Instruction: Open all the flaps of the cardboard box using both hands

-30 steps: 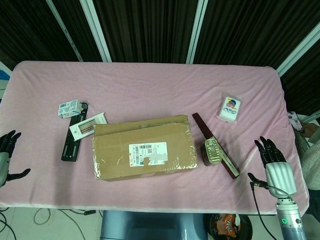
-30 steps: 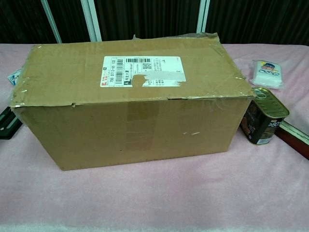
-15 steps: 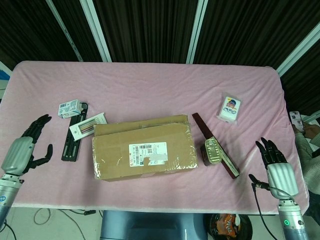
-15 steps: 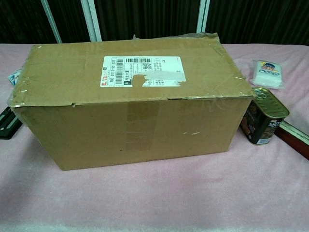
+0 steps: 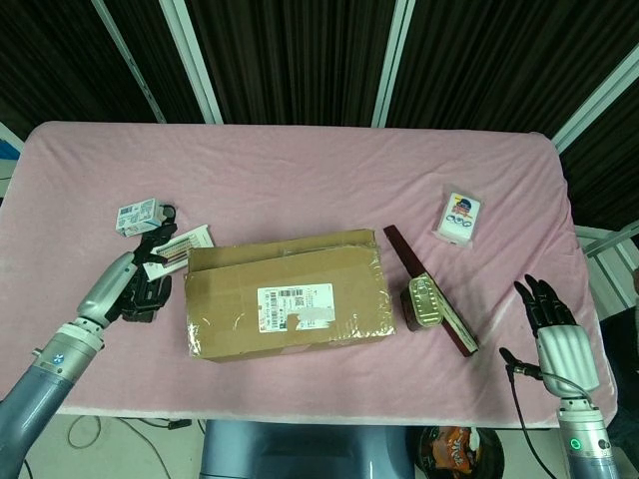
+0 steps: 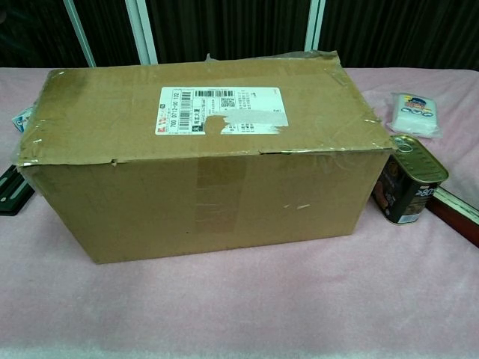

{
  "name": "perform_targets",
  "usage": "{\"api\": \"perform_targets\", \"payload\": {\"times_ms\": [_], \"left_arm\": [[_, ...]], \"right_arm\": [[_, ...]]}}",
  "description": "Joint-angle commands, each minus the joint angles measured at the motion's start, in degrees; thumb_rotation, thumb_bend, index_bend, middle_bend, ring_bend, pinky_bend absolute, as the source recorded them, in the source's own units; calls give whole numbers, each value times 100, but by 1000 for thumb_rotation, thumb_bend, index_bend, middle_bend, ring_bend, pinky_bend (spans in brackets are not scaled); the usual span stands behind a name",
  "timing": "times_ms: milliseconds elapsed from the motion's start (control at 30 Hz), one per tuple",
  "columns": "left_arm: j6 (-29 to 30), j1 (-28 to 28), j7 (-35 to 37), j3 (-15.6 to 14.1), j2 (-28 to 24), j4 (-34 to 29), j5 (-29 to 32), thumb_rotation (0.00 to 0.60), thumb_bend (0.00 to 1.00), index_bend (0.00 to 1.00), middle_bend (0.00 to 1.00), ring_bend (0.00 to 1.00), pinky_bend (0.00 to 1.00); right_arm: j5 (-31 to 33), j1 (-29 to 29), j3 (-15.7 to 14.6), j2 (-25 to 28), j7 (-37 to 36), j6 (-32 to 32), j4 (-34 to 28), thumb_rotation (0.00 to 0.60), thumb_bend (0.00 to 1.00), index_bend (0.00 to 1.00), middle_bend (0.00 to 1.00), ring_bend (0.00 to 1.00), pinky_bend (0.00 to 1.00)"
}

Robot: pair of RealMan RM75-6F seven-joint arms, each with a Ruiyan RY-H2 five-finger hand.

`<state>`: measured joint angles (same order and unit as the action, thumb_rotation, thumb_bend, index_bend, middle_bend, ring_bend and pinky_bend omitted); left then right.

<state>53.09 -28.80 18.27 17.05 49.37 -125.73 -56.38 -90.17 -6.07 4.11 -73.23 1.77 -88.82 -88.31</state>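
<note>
The cardboard box (image 5: 288,301) is sitting shut mid-bench, probably light and stiff; its taped flap edges look grippable. The left hand (image 5: 140,282) and right hand (image 5: 555,332) are hovering spread, holding nothing.

Cardboard box (image 6: 202,149) — white shipping label (image 6: 221,110) on its top face, barcodes and small print, too fine to read; part of it torn away. Tin can (image 6: 410,179) by the box's right end — white lettering on its dark side, not legible. Small packet (image 6: 414,114) near the table's right edge — coloured print, unreadable.
</note>
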Motion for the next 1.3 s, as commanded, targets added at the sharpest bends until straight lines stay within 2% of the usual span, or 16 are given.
{"api": "perform_targets", "payload": {"times_ms": [33, 400, 667, 1033, 1300], "left_arm": [[-268, -335, -23, 115, 44, -143, 594, 600, 588, 11, 55, 73, 220], [-326, -731, -272, 56, 359, -112, 1322, 600, 589, 12, 59, 73, 223], [-323, -838, -276, 57, 548, -130, 1411, 600, 589, 16, 77, 98, 248], [-105, -559, -70, 78, 525, -396, 712, 600, 589, 17, 77, 98, 248], [-213, -393, 293, 134, 382, -679, 186, 600, 588, 17, 77, 98, 248]], "right_arm": [[14, 4, 6, 7, -20, 3, -9, 600, 202, 0, 0, 0, 222], [79, 7, 11, 23, -71, 58, -55, 600, 202, 0, 0, 0, 223], [118, 10, 19, 34, -70, 84, -79, 600, 202, 0, 0, 0, 222], [146, 14, 24, 48, -74, 109, -91, 600, 203, 0, 0, 0, 222], [140, 17, 18, 46, -57, 111, -103, 600, 204, 0, 0, 0, 222]]}}
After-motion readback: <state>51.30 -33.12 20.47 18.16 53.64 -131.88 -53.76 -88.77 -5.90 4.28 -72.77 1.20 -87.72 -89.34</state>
